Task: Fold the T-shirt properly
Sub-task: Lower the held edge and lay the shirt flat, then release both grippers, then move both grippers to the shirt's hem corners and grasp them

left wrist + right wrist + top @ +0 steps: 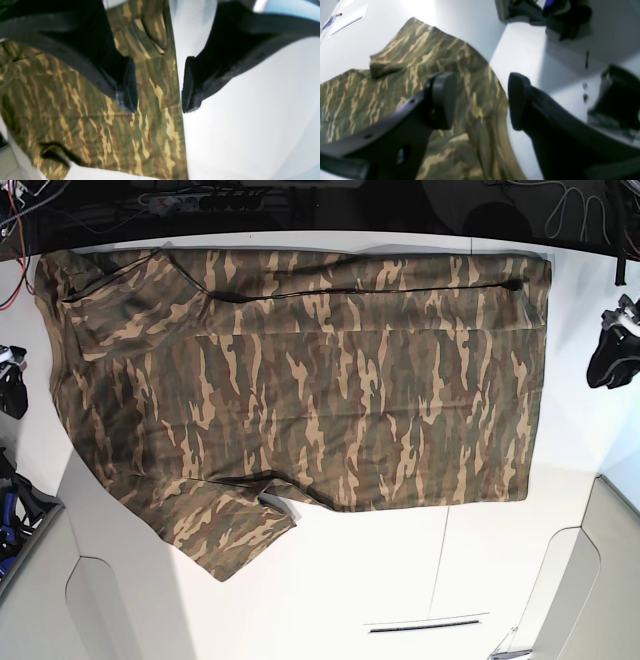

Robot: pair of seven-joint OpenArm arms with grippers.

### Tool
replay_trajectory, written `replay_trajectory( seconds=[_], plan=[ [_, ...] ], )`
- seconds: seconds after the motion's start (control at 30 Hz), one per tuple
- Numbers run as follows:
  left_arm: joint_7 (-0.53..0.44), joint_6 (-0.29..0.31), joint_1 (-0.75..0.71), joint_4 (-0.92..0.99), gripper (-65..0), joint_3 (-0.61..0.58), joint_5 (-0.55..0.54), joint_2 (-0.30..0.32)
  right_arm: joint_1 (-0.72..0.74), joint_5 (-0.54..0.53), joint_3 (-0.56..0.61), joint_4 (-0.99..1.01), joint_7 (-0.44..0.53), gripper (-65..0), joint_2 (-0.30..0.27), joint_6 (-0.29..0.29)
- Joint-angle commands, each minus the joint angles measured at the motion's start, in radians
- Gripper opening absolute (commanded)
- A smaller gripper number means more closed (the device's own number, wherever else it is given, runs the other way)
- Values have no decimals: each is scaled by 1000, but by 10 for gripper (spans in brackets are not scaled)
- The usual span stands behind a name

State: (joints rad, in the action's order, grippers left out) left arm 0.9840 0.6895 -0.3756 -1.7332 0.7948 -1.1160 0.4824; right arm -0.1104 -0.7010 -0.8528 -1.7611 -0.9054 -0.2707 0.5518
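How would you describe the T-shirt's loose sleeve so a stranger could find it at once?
Start at the white table, where the camouflage T-shirt lies spread flat. The sleeve juts from its lower left edge onto bare table, unlike the straight, folded-in edge opposite.

Bright, glary light; both wrist views blurred.

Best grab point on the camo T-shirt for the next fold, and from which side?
Probably the loose sleeve of the T-shirt, sticking out past the near edge onto the bare table. Come in from the table side at its free edge, one finger sliding underneath. Both pincers stand open, holding nothing.
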Motion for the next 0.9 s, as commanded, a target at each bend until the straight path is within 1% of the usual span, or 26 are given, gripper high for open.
replay_trajectory(
  seconds=[0.0, 0.07, 0.13, 0.27, 0.37, 0.47, 0.57, 0.67, 0.77, 0.87],
  plan=[
    [-45, 9, 15, -12, -298, -19, 8, 24, 20, 7, 11, -13, 39, -318, -21, 0],
    [-103, 9, 33, -4, -274, -79, 88, 32, 36, 56, 49, -3, 71, -318, -29, -14],
    [-156, 9, 64, 18, -274, -143, 166, 43, 63, 101, 91, 31, 93, -318, -40, -34],
    [-207, 9, 174, 117, -274, -253, 264, 63, 154, 153, 167, 189, 133, -318, -76, -44],
    [-218, 9, 274, 234, -274, -311, 292, 84, 240, 180, 203, 343, 168, -318, -99, -44],
    [-238, 9, 377, 373, -273, -354, 308, 103, 328, 191, 214, 504, 216, -318, -114, -43],
    [-299, 9, 478, 512, -267, -395, 334, 119, 415, 236, 215, 651, 261, -318, -117, -43],
    [-341, 9, 583, 654, -215, -442, 374, 127, 485, 267, 215, 770, 302, -318, -117, -43],
    [-394, 9, 671, 787, -213, -489, 426, 127, 531, 291, 216, 849, 338, -318, -117, -43],
    [-480, 9, 745, 923, -213, -543, 470, 127, 559, 318, 226, 898, 368, -318, -116, -44]
  ],
)
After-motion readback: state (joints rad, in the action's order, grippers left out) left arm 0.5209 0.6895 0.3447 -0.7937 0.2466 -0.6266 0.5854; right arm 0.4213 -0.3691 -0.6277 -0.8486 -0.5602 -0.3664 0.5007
